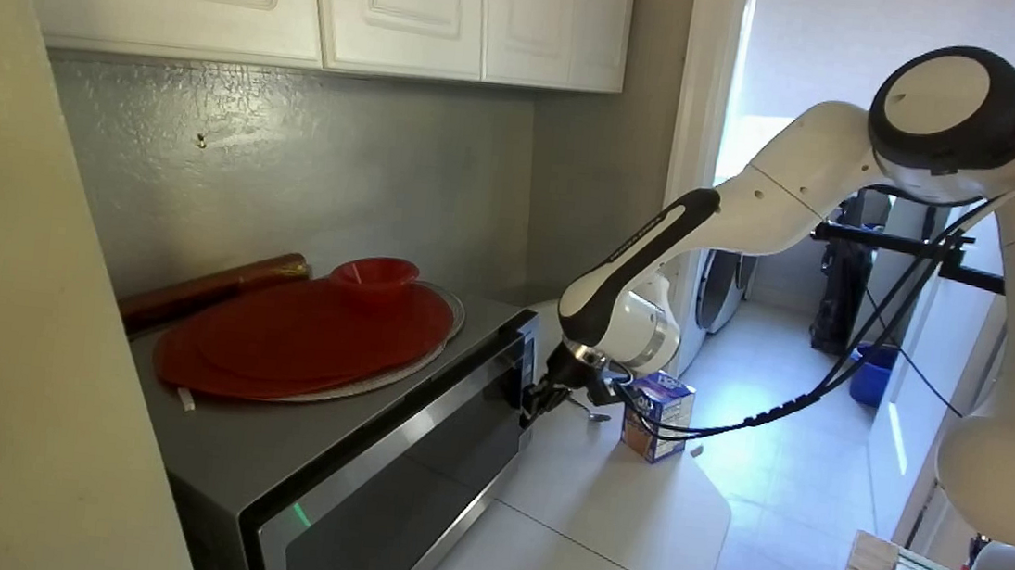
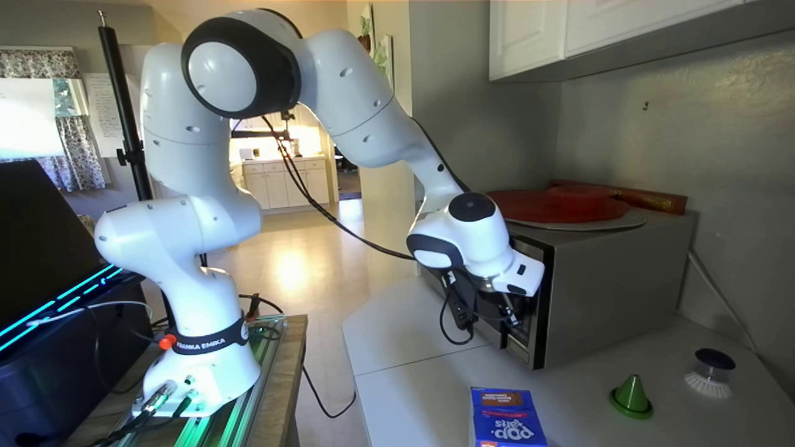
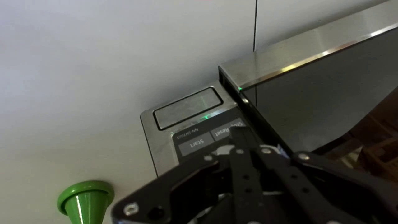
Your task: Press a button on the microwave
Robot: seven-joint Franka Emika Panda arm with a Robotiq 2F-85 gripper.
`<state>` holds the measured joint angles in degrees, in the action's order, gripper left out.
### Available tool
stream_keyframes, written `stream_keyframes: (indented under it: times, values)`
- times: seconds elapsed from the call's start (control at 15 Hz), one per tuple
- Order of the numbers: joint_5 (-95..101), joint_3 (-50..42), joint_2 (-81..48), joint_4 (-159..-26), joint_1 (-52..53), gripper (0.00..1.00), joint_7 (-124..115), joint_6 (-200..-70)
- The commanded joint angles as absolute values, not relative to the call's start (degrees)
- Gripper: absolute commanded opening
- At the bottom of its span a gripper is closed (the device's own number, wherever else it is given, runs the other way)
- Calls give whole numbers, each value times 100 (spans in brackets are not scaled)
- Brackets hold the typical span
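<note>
You note: microwave panel [image 3: 206,135] marked "Start", "Stop/Reset", "NN-SN762" (last character unclear); arm base [image 2: 217,366], "FRANKA EMIKA"; box [image 2: 506,415], "Pop-Tarts".

Stood on the base [image 2: 199,369], well apart from the gripper [image 1: 530,408]. Rose through the upper arm [image 2: 177,118] to a sharply bent elbow [image 2: 242,68], high above the gripper and back from it. Sloped the white forearm [image 1: 763,198], striped with black, down toward the gripper. Folded the wrist [image 1: 644,321] just above the gripper, tilting it downward at a slant in an exterior view. In the wrist view, reached up from the bottom edge with the dark fingers [image 3: 242,138] drawn together. Spread black linkages [image 3: 146,203] to both sides behind those fingers.
</note>
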<state>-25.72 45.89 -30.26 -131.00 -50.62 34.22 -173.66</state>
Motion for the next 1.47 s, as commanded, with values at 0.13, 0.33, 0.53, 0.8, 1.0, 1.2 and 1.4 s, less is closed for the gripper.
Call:
stream_keyframes:
  times: [0.13, 0.33, 0.53, 0.8, 1.0, 1.2, 1.4]
  values:
    - [-2278, 4812, -3325, -12995, -5251, 0, 2894, -17523]
    - [-2263, 5099, -3399, -13060, -5526, 0, 2823, -17645]
    - [-2211, 5729, -3648, -13211, -6154, 0, 2825, -18029]
    - [-1441, 5985, -3958, -13532, -6496, 0, 2317, -18633]
    - [-741, 5514, -3778, -13605, -6149, 0, 1746, -18718]
    - [-334, 5129, -3534, -13618, -5842, 0, 1403, -18645]
    - [-42, 4647, -3021, -13820, -5490, 0, 1301, -18327]
